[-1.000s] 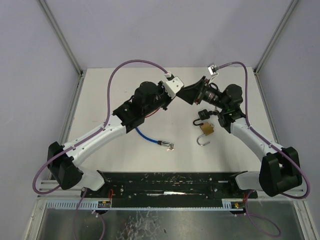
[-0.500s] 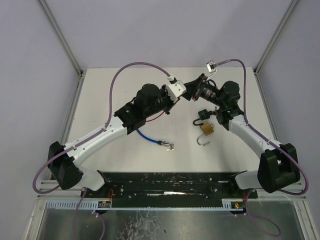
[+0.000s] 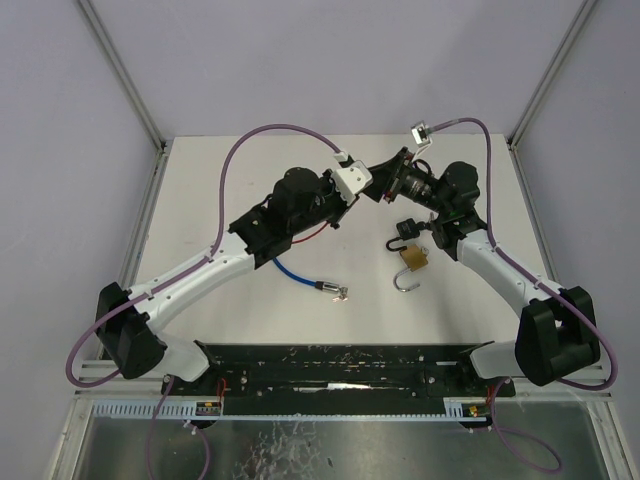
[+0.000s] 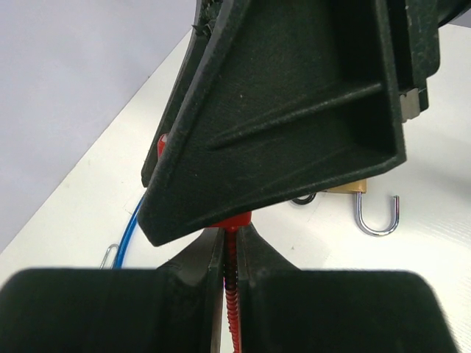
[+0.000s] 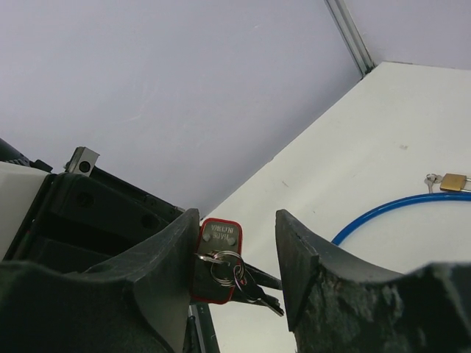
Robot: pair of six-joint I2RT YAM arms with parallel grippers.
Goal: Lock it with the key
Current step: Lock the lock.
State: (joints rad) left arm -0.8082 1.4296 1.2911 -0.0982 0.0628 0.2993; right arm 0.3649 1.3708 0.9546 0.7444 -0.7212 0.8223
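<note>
My left gripper (image 4: 232,244) is shut on the cable end of a red cable lock, seen edge-on between its jaws. In the right wrist view the same red lock has a key in it, with a ring and keys (image 5: 254,285) hanging from it. My right gripper (image 5: 238,224) is open and straddles the end of the red lock: one finger lies against it and the other stands well apart. Both grippers meet above the far middle of the table, the left gripper (image 3: 362,186) tip to tip with the right gripper (image 3: 384,187). The brass padlock (image 3: 413,259) lies below with its shackle (image 3: 404,284) swung open.
A black padlock (image 3: 405,229) lies just beyond the brass one. A blue cable (image 3: 293,272) curls on the table and ends in a small lock (image 3: 338,291), also the blue cable (image 5: 397,209). Grey walls and metal posts close in the table (image 3: 200,220).
Both wrists have drawn together over the far middle of the table, and my right jaws have narrowed a little around the end of the red cable lock. The padlocks and cable have not moved.
</note>
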